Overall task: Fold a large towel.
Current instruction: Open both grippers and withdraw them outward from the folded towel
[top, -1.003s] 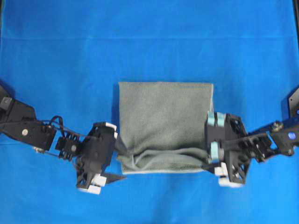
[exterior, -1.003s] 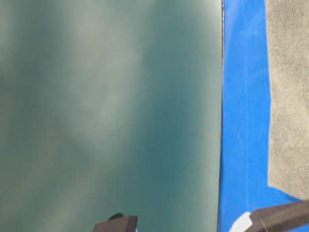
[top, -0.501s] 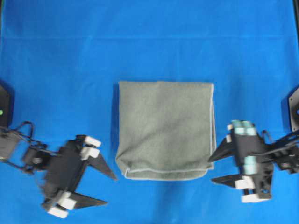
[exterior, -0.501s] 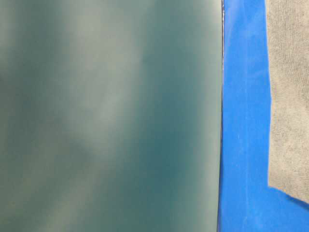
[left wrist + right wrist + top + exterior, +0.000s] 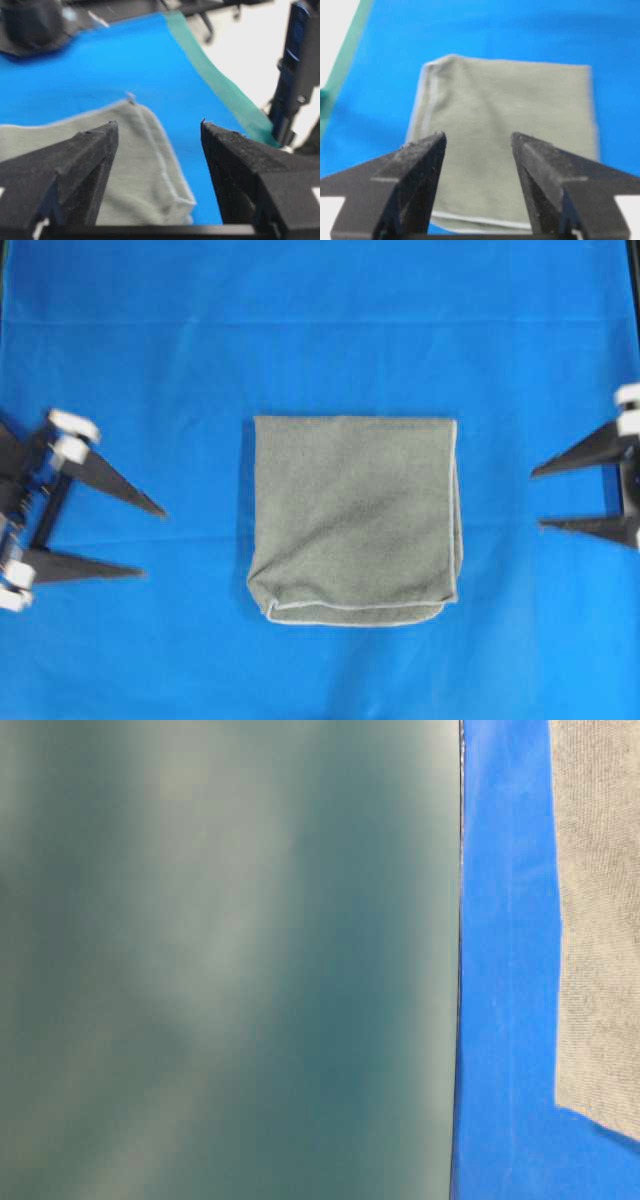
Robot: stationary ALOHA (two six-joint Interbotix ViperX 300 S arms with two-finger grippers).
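Note:
The large towel (image 5: 355, 520) lies folded into a grey-green rectangle in the middle of the blue cloth, its pale hem along the near edge. My left gripper (image 5: 155, 542) is open well to the left of it and touches nothing. My right gripper (image 5: 536, 500) is open off to the right, also apart from it. The left wrist view has the towel (image 5: 145, 165) lying beyond the spread, empty left gripper (image 5: 157, 122). Through the right wrist view the towel (image 5: 505, 110) lies flat past the open right gripper (image 5: 477, 134). The table-level view catches only one towel edge (image 5: 600, 920).
A bright blue cloth (image 5: 320, 320) covers the whole table. Its green border strip (image 5: 225, 90) runs along the table's edge. A black arm base (image 5: 30, 25) and a dark post (image 5: 300, 65) stand at the margins. A blurred dark-green surface (image 5: 200, 960) fills most of the table-level view.
Both grippers let go of the towel's near corners and drew back outward to the sides. The bunched near edge has settled flat.

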